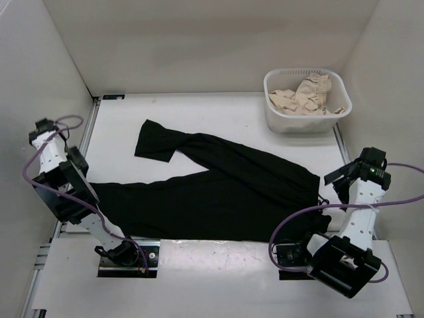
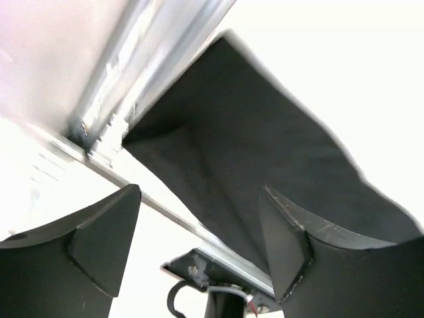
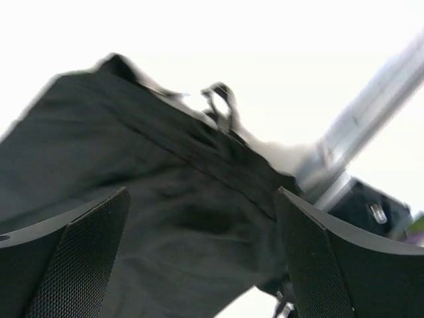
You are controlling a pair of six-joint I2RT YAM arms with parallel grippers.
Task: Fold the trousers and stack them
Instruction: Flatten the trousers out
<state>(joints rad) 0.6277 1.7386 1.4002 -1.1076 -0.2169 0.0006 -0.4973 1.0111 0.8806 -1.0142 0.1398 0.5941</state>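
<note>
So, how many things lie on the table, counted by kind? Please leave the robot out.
trousers: 1
basket: 1
pile of beige clothes, inside the basket: 1 (its separate pieces cannot be counted)
Total: 3

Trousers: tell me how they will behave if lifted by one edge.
Probably floppy: the trousers lie flat, creased, one leg angled, so a lifted edge would likely sag and drag the rest. The fabric looks light. The waist cord might snag.
</note>
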